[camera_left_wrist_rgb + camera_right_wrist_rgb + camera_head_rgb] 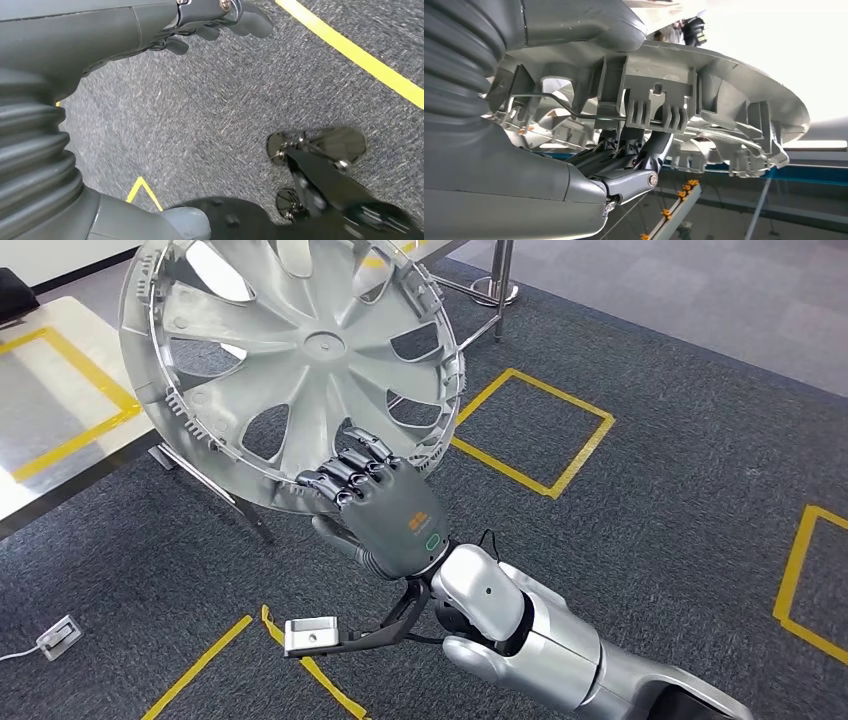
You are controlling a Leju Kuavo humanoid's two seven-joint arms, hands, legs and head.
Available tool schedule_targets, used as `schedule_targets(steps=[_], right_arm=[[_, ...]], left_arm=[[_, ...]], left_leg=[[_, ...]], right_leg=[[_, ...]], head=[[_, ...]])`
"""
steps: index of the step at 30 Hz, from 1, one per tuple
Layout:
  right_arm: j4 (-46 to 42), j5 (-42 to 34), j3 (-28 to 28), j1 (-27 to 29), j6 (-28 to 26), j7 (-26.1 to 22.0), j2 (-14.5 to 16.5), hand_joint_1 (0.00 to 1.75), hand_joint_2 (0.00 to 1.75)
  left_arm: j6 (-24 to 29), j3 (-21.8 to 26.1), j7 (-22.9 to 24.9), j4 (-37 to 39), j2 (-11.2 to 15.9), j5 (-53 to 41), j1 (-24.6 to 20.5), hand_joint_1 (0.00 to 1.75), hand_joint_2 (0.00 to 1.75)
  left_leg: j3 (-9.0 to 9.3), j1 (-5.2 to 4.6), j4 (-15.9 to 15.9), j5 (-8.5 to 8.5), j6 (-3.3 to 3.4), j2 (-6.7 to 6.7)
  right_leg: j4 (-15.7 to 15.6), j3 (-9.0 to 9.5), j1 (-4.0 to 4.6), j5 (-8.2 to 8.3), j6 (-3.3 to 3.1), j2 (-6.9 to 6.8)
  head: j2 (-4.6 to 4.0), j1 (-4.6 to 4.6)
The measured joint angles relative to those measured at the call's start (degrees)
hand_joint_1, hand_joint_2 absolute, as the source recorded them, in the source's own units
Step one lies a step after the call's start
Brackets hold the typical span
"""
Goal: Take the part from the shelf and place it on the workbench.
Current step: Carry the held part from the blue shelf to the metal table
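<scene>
Here my right hand (385, 508) clamps the silver wheel cover (290, 350) by its rim; its small orange logo is unreadable.

My left hand (220, 20) hangs over the carpet (210, 115), fingers loosely curled, holding nothing.

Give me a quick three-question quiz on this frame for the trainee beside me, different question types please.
1. True or false: the right hand grips the silver wheel cover at its rim.
2. Multiple choice: the yellow tape on the grey carpet forms A) circles B) squares C) arrows.
3. Fill in: the left hand hangs over the ____ and holds nothing.

Key: 1 true; 2 B; 3 carpet.
</scene>
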Motion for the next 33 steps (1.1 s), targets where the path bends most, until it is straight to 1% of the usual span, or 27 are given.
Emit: schedule_targets(steps=[1, 2, 3, 5, 6, 7, 9, 10, 11, 12, 13, 14, 16, 17, 18, 20, 21, 22, 24, 25, 26, 27, 28, 29, 30, 32, 33], right_arm=[[0.0, 0.1, 0.0, 0.0, 0.0, 0.0, 0.0, 1.75, 1.75], [0.0, 0.2, 0.0, 0.0, 0.1, 0.1, 0.0, 1.75, 1.75], [0.0, 0.3, 0.0, 0.1, 0.1, 0.1, 0.0, 1.75, 1.75], [0.0, 0.3, 0.0, 0.0, 0.1, 0.1, 0.1, 1.75, 1.75], [0.0, 0.3, 0.0, 0.0, 0.1, 0.1, 0.1, 1.75, 1.75], [-0.1, 0.3, 0.0, -0.1, 0.1, 0.2, 0.1, 1.75, 1.75], [0.0, 0.3, 0.0, 0.1, 0.2, 0.4, 0.2, 1.75, 1.75], [0.0, 0.3, 0.0, 0.1, 0.2, 0.5, 0.1, 1.75, 1.75], [0.0, 0.3, 0.0, 0.2, 0.2, 0.5, 0.1, 1.75, 1.75], [0.0, 0.3, 0.0, 0.3, 0.3, 0.4, 0.1, 1.75, 1.75], [0.0, 0.3, 0.0, 0.3, 0.3, 0.3, 0.1, 1.75, 1.75], [0.0, 0.3, 0.0, 0.3, 0.3, 0.2, 0.1, 1.75, 1.75], [0.0, 0.3, 0.0, 0.2, 0.3, 0.0, 0.1, 1.75, 1.75], [0.0, 0.3, 0.0, 0.2, 0.3, -0.1, 0.0, 1.75, 1.75], [0.0, 0.3, 0.0, 0.2, 0.3, -0.1, 0.0, 1.75, 1.75], [0.1, 0.3, 0.0, 0.2, 0.2, -0.1, -0.1, 1.75, 1.75], [0.1, 0.3, 0.0, 0.3, 0.2, 0.0, -0.1, 1.75, 1.75], [0.1, 0.4, 0.0, 0.4, 0.1, 0.1, -0.1, 1.75, 1.75], [0.0, 0.7, 0.0, 0.7, 0.0, 0.4, -0.2, 1.75, 1.75], [0.0, 0.9, 0.0, 1.0, -0.1, 0.5, -0.3, 1.75, 1.75], [0.0, 1.0, 0.0, 1.2, -0.1, 0.6, -0.3, 1.75, 1.75], [0.0, 1.1, 0.0, 1.4, 0.0, 0.8, -0.3, 1.75, 1.75], [0.0, 1.2, -0.1, 1.6, 0.0, 0.9, -0.4, 1.75, 1.75], [0.0, 1.3, -0.1, 1.7, 0.0, 0.9, -0.4, 1.75, 1.75], [0.0, 1.3, -0.1, 1.8, 0.0, 1.0, -0.4, 1.75, 1.75], [0.0, 1.5, -0.1, 2.0, 0.0, 0.9, -0.4, 1.75, 1.75], [0.0, 1.5, -0.1, 2.1, 0.0, 0.9, -0.4, 1.75, 1.75]], left_arm=[[0.0, 0.0, 0.0, 0.0, 0.0, 0.0, -0.1, 0.00, 1.75], [0.0, 0.0, 0.0, 0.0, 0.0, 0.0, -0.1, 0.00, 1.75], [0.0, 0.0, -0.1, 0.0, 0.0, 0.0, -0.1, 0.00, 1.75], [0.0, 0.0, -0.1, 0.0, 0.0, 0.0, 0.0, 0.00, 1.75], [0.0, 0.0, -0.1, 0.0, 0.0, 0.0, 0.1, 0.00, 1.75], [0.0, 0.0, -0.1, 0.0, 0.0, 0.0, 0.1, 0.00, 1.75], [0.0, 0.0, -0.1, 0.0, 0.0, 0.1, -0.1, 0.00, 1.75], [0.0, 0.0, -0.2, 0.0, 0.1, 0.1, -0.2, 0.00, 1.75], [0.0, 0.0, -0.2, 0.0, 0.1, 0.1, -0.2, 0.00, 1.75], [0.0, 0.1, -0.2, 0.0, 0.1, 0.2, -0.2, 0.00, 1.75], [0.0, 0.1, -0.2, 0.0, 0.0, 0.2, -0.2, 0.00, 1.75], [0.0, 0.1, -0.2, 0.0, 0.0, 0.2, -0.1, 0.00, 1.75], [0.0, 0.2, -0.2, 0.0, -0.2, 0.3, -0.2, 0.00, 1.75], [0.0, 0.3, -0.2, 0.0, -0.3, 0.3, -0.3, 0.00, 1.75], [0.0, 0.4, -0.2, 0.0, -0.3, 0.3, -0.3, 0.00, 1.75], [0.0, 0.5, -0.1, 0.0, -0.3, 0.3, -0.1, 0.00, 1.75], [0.0, 0.6, 0.0, 0.0, -0.3, 0.3, 0.0, 0.00, 1.75], [0.0, 0.6, 0.0, 0.0, -0.3, 0.2, 0.1, 0.00, 1.75], [0.0, 0.7, 0.1, 0.0, -0.4, 0.0, 0.0, 0.00, 1.75], [0.0, 0.7, 0.1, 0.0, -0.4, -0.1, -0.1, 0.00, 1.75], [0.0, 0.7, 0.2, 0.0, -0.5, -0.1, -0.2, 0.00, 1.75], [0.0, 0.7, 0.2, 0.0, -0.5, -0.2, -0.2, 0.00, 1.75], [0.0, 0.7, 0.2, 0.0, -0.5, -0.2, -0.1, 0.00, 1.75], [0.0, 0.7, 0.2, 0.0, -0.5, -0.2, -0.1, 0.00, 1.75], [0.0, 0.7, 0.2, 0.0, -0.5, -0.2, -0.1, 0.00, 1.75], [0.0, 0.7, 0.2, 0.0, -0.5, -0.2, -0.3, 0.00, 1.75], [0.0, 0.7, 0.2, 0.0, -0.5, -0.2, -0.4, 0.00, 1.75]], left_leg=[[1.71, -0.18, -3.1, 0.92, 0.44, 0.93], [2.60, -0.37, -4.9, 1.26, 0.88, 1.53], [2.64, -0.58, -5.2, 1.15, 1.31, 1.46], [2.53, -0.41, -5.5, 1.47, 2.03, 0.17], [2.56, -0.24, -5.7, 1.63, 2.40, -0.44], [2.59, -0.03, -5.8, 1.82, 2.76, -1.02], [2.46, 0.17, -5.9, 2.07, 3.16, -2.28], [2.32, 0.19, -5.9, 2.13, 3.23, -3.02], [2.23, 0.20, -5.8, 2.17, 3.24, -3.84], [2.18, 0.22, -5.7, 2.18, 3.22, -4.69], [2.16, 0.27, -5.6, 2.19, 3.14, -5.55], [2.15, 0.33, -5.5, 2.19, 3.02, -6.39], [1.89, 0.40, -5.2, 2.24, 2.47, -7.98], [1.63, 0.45, -5.1, 2.35, 2.06, -8.70], [1.36, 0.53, -5.2, 2.50, 1.58, -9.38], [0.93, 0.72, -5.5, 2.88, 0.66, -10.46], [0.69, 0.64, -5.4, 2.77, 0.36, -9.72], [0.08, 0.51, -4.3, 2.05, 0.13, -8.17], [-2.58, 0.28, 1.4, -1.26, -0.19, -4.12], [-4.35, 0.31, 5.3, -3.14, -0.36, -3.04], [-5.74, 0.35, 8.5, -4.37, -0.50, -2.58], [-6.26, 0.36, 10.0, -4.59, -0.58, -2.37], [-5.59, 0.37, 9.2, -3.75, -0.59, -2.19], [-3.80, 0.35, 6.2, -2.16, -0.53, -1.69], [-1.50, 0.24, 2.1, -0.66, -0.33, -0.37], [1.85, -0.14, -3.9, 1.14, 0.60, 1.66], [2.33, -0.33, -5.0, 1.24, 1.11, 2.06]], right_leg=[[0.1, 0.07, 0.15, -0.15, 0.27, -0.53], [0.1, 0.13, 0.32, -0.25, 0.56, -1.00], [0.1, 0.20, 0.47, -0.30, 0.86, -1.46], [0.1, 0.42, 0.39, -0.48, 1.51, -1.98], [0.7, 0.31, 0.25, -1.03, 1.87, -1.14], [2.2, -0.30, 0.10, -2.17, 2.20, 0.26], [8.7, -3.29, -0.12, -5.75, 2.62, 3.48], [12.6, -5.20, -0.15, -7.35, 2.71, 4.20], [15.4, -6.61, -0.17, -8.07, 2.76, 4.50], [16.2, -7.09, -0.20, -7.61, 2.74, 4.61], [14.7, -6.47, -0.26, -6.10, 2.68, 4.76], [11.3, -4.90, -0.36, -3.90, 2.59, 5.26], [3.9, -1.57, -0.63, -0.81, 2.36, 7.89], [1.7, -0.66, -0.66, -0.23, 2.26, 8.94], [0.8, -0.36, -0.58, -0.27, 2.11, 9.49], [0.4, -0.29, -0.50, -0.04, 1.56, 8.33], [0.1, -0.16, -0.60, 0.16, 1.19, 7.62], [-0.2, -0.03, -0.73, 0.36, 0.78, 6.84], [-0.5, 0.12, -0.69, 0.48, 0.21, 5.15], [-0.5, 0.12, -0.57, 0.43, 0.03, 4.25], [-0.4, 0.11, -0.47, 0.36, -0.03, 3.35], [-0.4, 0.12, -0.42, 0.29, -0.04, 2.52], [-0.3, 0.14, -0.40, 0.20, 0.00, 1.77], [-0.2, 0.20, -0.40, 0.08, 0.12, 1.07], [-0.1, 0.29, -0.35, -0.10, 0.32, 0.44], [0.2, 0.43, -0.03, -0.49, 0.90, -0.67], [0.2, 0.51, 0.16, -0.59, 1.20, -1.15]], head=[[0.00, 0.05], [0.00, 0.10], [0.00, 0.15], [0.00, 0.20], [0.00, 0.22], [0.00, 0.29], [0.00, 0.43], [0.00, 0.48], [0.00, 0.49], [0.00, 0.48], [0.00, 0.48], [0.00, 0.48], [0.00, 0.48], [0.00, 0.46], [0.00, 0.46], [0.00, 0.45], [0.00, 0.37], [0.00, 0.17], [0.00, -0.19], [0.00, -0.27], [0.00, -0.27], [0.00, -0.27], [0.00, -0.28], [0.00, -0.28], [0.00, -0.29], [0.00, -0.23], [0.00, -0.17]])
